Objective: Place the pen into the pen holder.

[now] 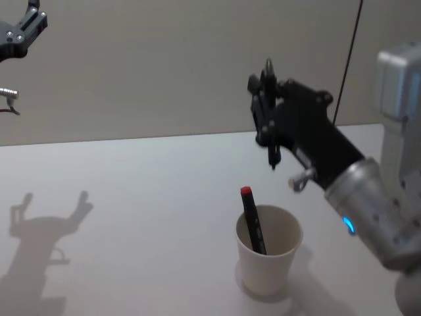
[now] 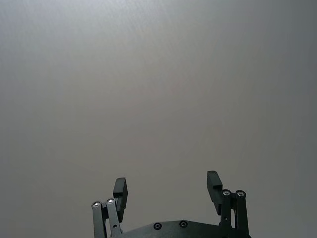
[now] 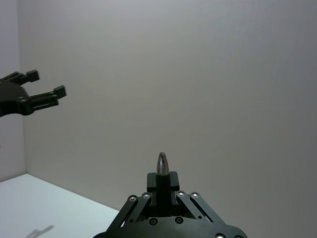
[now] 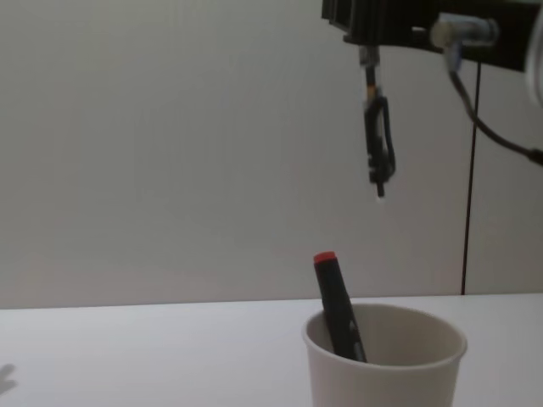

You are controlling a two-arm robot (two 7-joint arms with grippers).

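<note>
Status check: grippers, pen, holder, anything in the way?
Right gripper shut on black pen, hanging upright above pen holder. Left gripper open, raised far left. Red-capped pen already leaning in holder; path looks open.

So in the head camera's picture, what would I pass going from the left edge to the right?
Left gripper raised at the far left → red-capped pen standing in the pen holder → right gripper holding a black pen.

Matt paper pen holder (image 1: pixel 268 253); shiny metal-tipped pen (image 3: pixel 163 166).
</note>
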